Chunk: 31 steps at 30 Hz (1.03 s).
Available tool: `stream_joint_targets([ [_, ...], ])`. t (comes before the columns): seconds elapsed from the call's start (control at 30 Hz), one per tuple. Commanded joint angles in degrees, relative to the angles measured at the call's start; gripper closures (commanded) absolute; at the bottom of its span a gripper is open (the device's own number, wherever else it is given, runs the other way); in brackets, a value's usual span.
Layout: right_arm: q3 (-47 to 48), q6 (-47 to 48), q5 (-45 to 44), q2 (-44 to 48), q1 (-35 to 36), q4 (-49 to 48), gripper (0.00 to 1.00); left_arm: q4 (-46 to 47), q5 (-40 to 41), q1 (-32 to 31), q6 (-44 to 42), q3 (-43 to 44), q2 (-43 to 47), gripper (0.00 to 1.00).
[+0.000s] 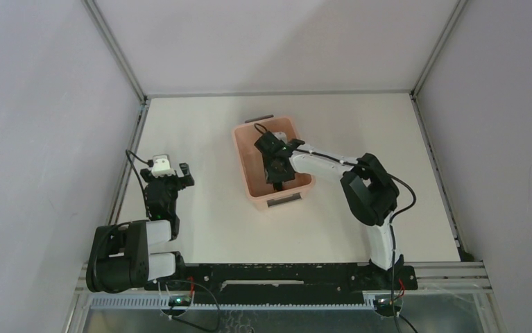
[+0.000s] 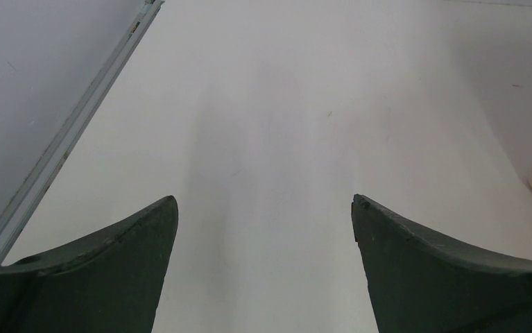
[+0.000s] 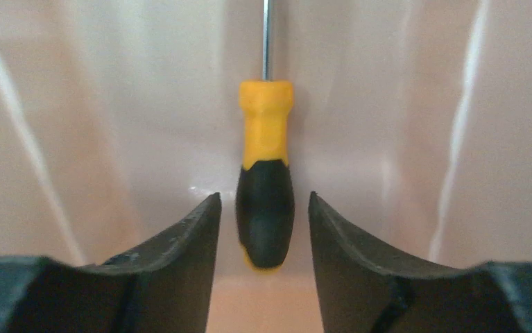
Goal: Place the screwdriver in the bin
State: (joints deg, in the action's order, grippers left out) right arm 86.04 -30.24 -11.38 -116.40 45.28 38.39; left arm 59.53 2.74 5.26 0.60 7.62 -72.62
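The screwdriver (image 3: pixel 266 173) lies inside the bin (image 1: pixel 241 156), its handle between the right tool's (image 3: pixel 263 200) parted fingers and touching neither. Its shaft points straight away. The left tool (image 2: pixel 264 208) gapes empty, well apart.

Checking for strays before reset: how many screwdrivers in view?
1. The screwdriver is inside the bin, between the right hand's parted fingers. The overhead view hides it behind that hand.

The right arm reaches forward and leftward with its elbow bent. The right hand (image 3: pixel 264 208) points down, fingers slightly parted. The left arm sits folded near its base; the left hand (image 2: pixel 264 208) is spread wide, angled downward.
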Motion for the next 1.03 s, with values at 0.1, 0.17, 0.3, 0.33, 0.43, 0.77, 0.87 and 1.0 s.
stream_joint_targets([
  [0.1,9.1,6.4,-8.9,13.6,3.4,3.6,0.30,2.5,0.0,-0.2,-0.2,2.5,0.7,0.00],
  [0.17,10.0,8.5,-10.1,16.0,3.2,3.9,0.15,2.5,0.0,-0.2,-0.2,2.5,0.7,0.00],
  [0.3,9.4,10.8,-13.9,21.1,1.2,5.5,0.00,2.5,0.0,-0.2,-0.2,2.5,0.7,0.00],
  [0.33,8.6,11.1,-14.6,22.6,0.3,5.6,0.00,2.5,0.0,-0.2,-0.2,2.5,0.7,0.00],
  [0.43,3.3,11.6,-15.0,28.0,-4.3,5.1,0.00,2.5,0.0,-0.2,-0.2,2.6,0.7,0.00],
  [0.77,-12.0,13.2,-9.4,47.2,-29.3,2.4,0.00,2.5,0.0,-0.3,-0.2,2.5,0.7,0.00],
  [0.87,-15.3,11.1,-5.7,50.9,-33.9,1.5,0.00,2.5,0.0,-0.2,-0.2,2.5,0.7,0.00],
  [1.0,-20.9,10.2,-2.5,56.5,-36.8,-4.9,0.00,2.5,0.0,-0.3,-0.2,2.5,0.7,0.00],
])
